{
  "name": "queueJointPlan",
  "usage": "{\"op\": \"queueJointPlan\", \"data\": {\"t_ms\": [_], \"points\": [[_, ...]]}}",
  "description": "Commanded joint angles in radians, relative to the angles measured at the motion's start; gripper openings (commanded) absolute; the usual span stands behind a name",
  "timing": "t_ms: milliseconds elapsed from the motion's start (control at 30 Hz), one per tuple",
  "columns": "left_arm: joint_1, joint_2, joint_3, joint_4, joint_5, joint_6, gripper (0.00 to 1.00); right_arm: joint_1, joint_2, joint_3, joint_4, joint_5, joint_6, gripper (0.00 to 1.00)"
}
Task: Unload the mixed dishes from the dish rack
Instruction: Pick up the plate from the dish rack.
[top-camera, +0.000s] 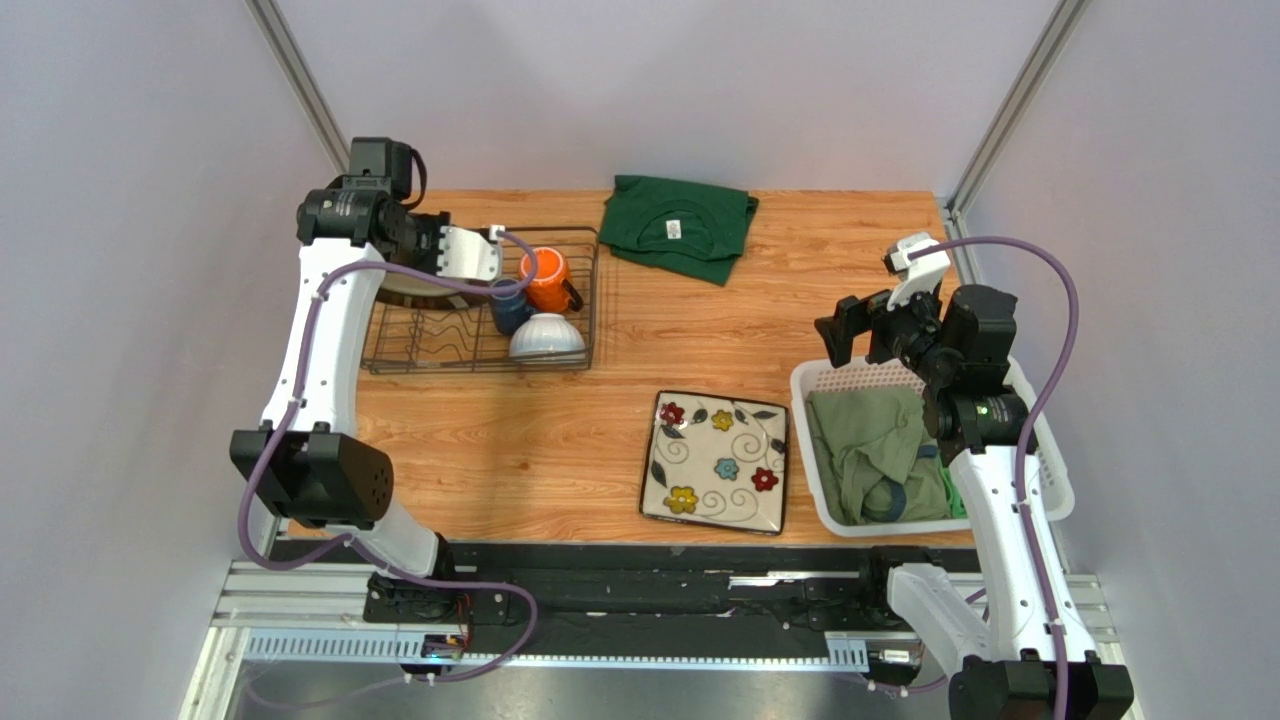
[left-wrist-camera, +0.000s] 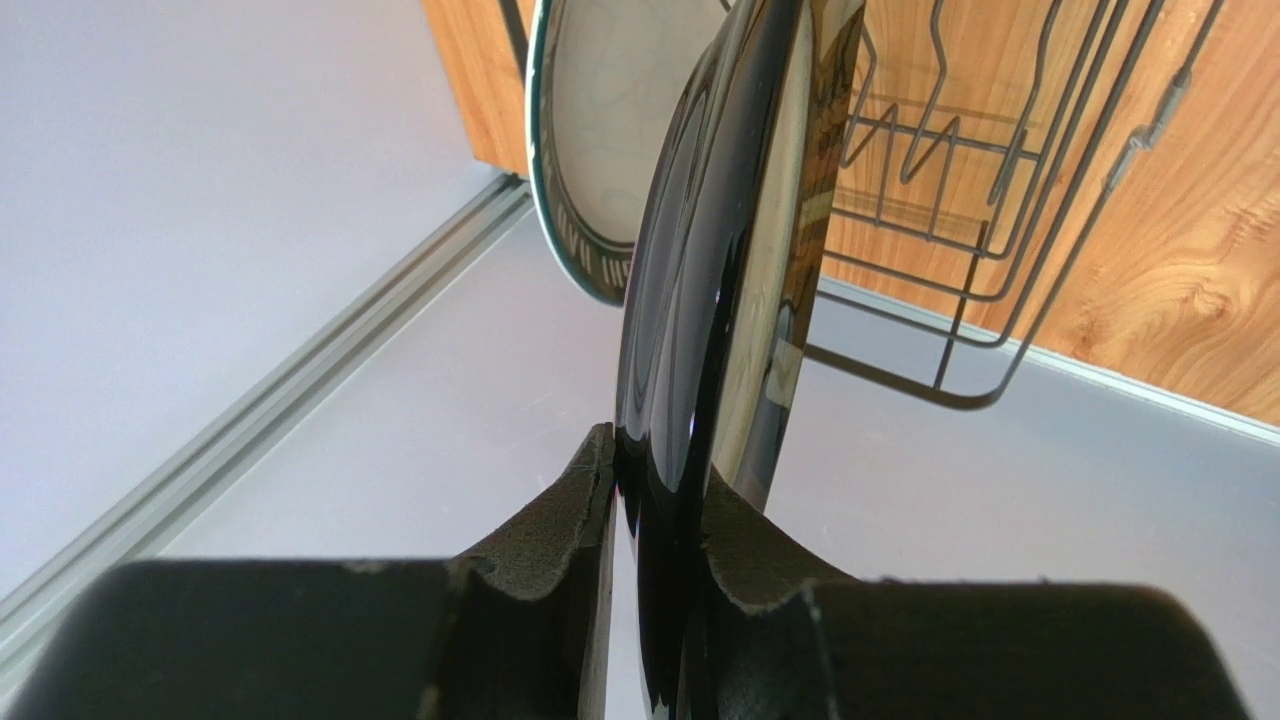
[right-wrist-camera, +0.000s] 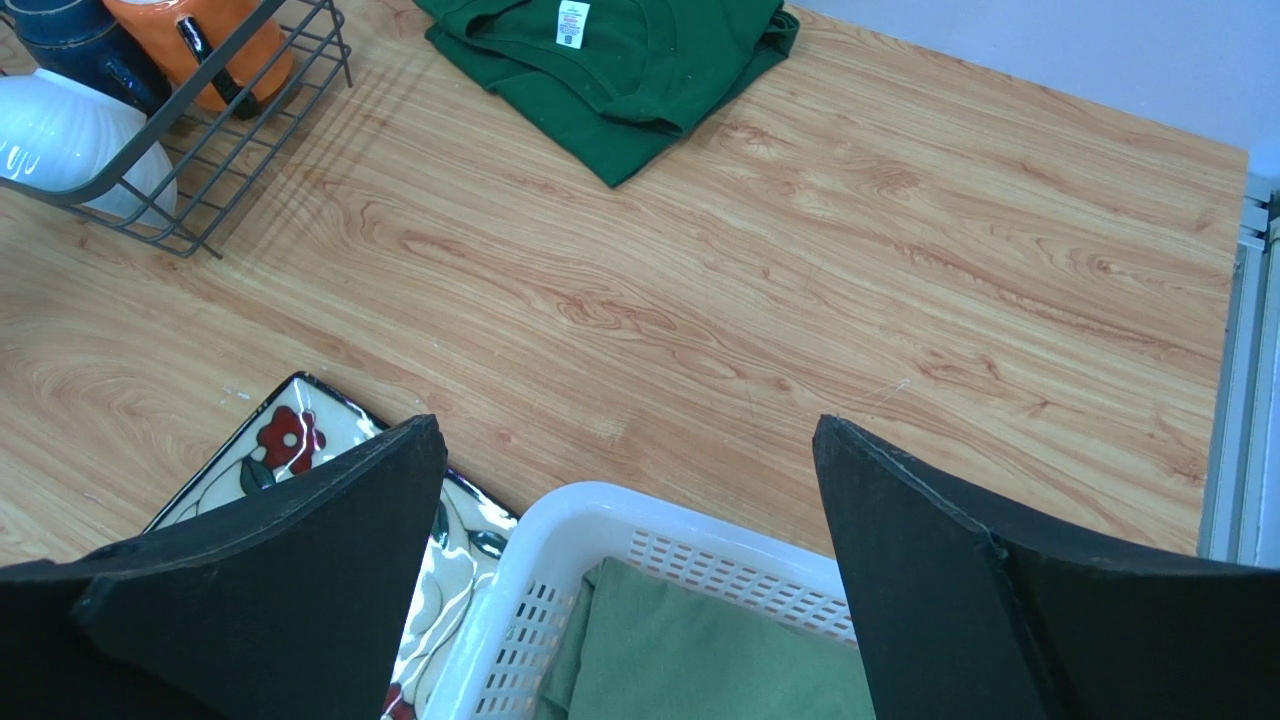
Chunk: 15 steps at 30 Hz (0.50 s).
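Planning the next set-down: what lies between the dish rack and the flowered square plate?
Bare wooden table separates dish rack from flowered square plate, per the top external view.

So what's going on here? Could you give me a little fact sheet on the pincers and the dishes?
left pincer: shut on the round plate's rim, plate edge-on
right pincer: open, empty, above the white laundry basket
dish rack: holds orange mug, dark blue mug, white bowl
flowered square plate: flat on the table, beside the laundry basket
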Motion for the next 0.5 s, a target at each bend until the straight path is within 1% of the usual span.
{"op": "queueJointPlan", "data": {"t_ms": [0,133,200,367,400,433,467], "points": [[0.007,-0.112,0.048,0.066,-0.002,0.01,0.0,0.003,-0.014,0.021,0.013,-0.018,0.005,0.99],[0.007,-0.167,0.051,0.073,0.033,-0.024,0.0,0.003,-0.014,0.021,0.011,-0.019,0.008,0.99],[0.007,-0.205,0.057,0.064,0.082,-0.051,0.0,0.003,-0.014,0.021,0.013,-0.021,0.006,0.99],[0.006,-0.273,0.089,0.017,0.254,-0.185,0.0,0.003,-0.014,0.021,0.013,-0.018,0.008,0.99],[0.006,-0.293,0.091,0.009,0.28,-0.237,0.0,0.003,-0.014,0.02,0.011,-0.018,0.008,0.99],[0.006,-0.305,0.089,0.007,0.338,-0.265,0.0,0.003,-0.013,0.021,0.013,-0.016,0.008,0.99],[0.006,-0.319,0.083,0.007,0.367,-0.294,0.0,0.003,-0.013,0.021,0.013,-0.016,0.006,0.99]]}}
